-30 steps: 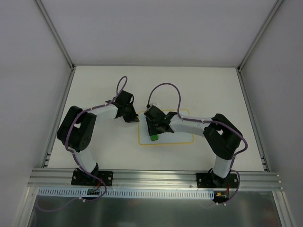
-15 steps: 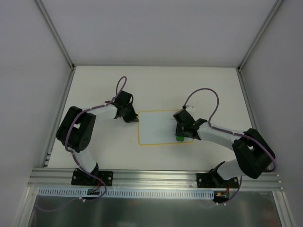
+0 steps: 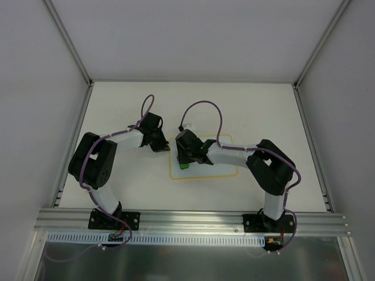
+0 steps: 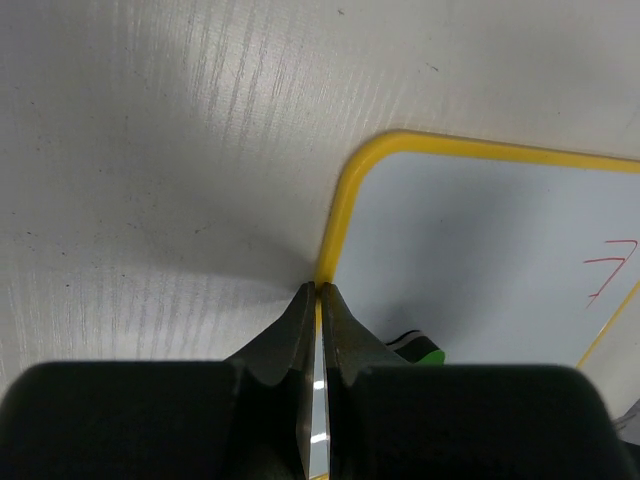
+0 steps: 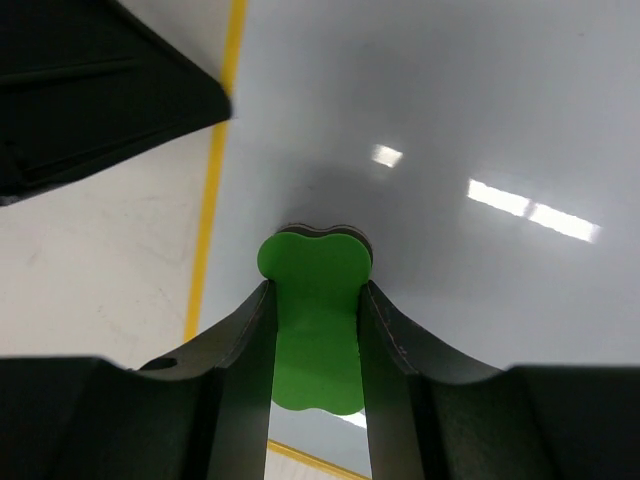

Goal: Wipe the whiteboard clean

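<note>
The whiteboard (image 3: pixel 202 171), pale with a yellow border, lies flat at mid-table. My left gripper (image 3: pixel 164 146) is shut, its tips pressed onto the board's left border near the top-left corner (image 4: pixel 317 288). The right gripper (image 3: pixel 185 162) is shut on a green eraser block (image 5: pixel 314 310), which it holds down on the board's left part (image 5: pixel 450 120), close to the left border. A red line mark (image 4: pixel 610 270) shows on the board (image 4: pixel 480 240) in the left wrist view. The eraser (image 4: pixel 428 353) peeks out just right of my left fingers.
The white table (image 3: pixel 263 111) is boxed in by pale walls with aluminium posts (image 3: pixel 69 47) at left and right. A metal rail (image 3: pixel 193 218) carrying both arm bases runs along the near edge. Purple cables (image 3: pixel 205 106) loop above each wrist.
The right arm carried the eraser from the board's left part to its right edge, then back to the left side. The left gripper stayed on the border.
</note>
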### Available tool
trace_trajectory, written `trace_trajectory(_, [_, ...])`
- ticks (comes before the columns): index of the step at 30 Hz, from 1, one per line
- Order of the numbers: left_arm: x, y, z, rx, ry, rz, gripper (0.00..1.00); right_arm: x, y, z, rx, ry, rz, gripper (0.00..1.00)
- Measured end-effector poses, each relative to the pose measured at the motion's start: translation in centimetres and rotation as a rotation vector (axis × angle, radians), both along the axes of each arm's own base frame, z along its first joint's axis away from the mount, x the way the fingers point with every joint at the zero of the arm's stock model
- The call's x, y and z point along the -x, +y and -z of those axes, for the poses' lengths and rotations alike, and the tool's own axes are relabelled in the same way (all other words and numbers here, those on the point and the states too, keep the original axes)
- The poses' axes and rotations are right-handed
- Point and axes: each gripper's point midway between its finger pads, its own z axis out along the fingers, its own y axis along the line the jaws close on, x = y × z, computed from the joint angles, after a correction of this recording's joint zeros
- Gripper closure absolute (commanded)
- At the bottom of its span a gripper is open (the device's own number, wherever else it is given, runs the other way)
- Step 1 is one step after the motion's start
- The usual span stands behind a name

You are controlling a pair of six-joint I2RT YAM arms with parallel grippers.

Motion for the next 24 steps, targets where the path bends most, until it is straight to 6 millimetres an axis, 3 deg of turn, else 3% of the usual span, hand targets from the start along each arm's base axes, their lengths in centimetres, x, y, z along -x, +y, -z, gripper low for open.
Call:
trace_trajectory(4, [0.1,0.1,0.0,0.000,-0.001,-0.001,1.00,0.3,0.4,0.1,-0.010,0.002,-0.023,1.00])
trace_trajectory(6, [0.1,0.1,0.0,0.000,-0.001,-0.001,1.00,0.4,-0.6,0.0,-0.003,-0.009,-0.008,1.00])
trace_trajectory(8, [0.1,0.1,0.0,0.000,-0.001,-0.001,1.00,0.7,-2.7,0.2,0.012,-0.019,0.022,1.00])
trace_trajectory(10, [0.1,0.1,0.0,0.000,-0.001,-0.001,1.00,0.9,-6.3,0.3,0.041,-0.019,0.087,1.00])
trace_trajectory(15, [0.1,0.1,0.0,0.001,-0.001,-0.001,1.00,-0.8,-14.0,0.3,0.080,-0.030,0.303,1.00])
trace_trajectory(20, [0.4,0.2,0.1,0.003,-0.003,-0.001,1.00,-2.5,-16.8,0.3,0.084,-0.011,0.429,0.99])
trace_trajectory(24, [0.9,0.4,0.1,0.001,-0.001,-0.001,1.00,-4.8,-17.1,0.1,0.118,0.023,0.484,1.00])
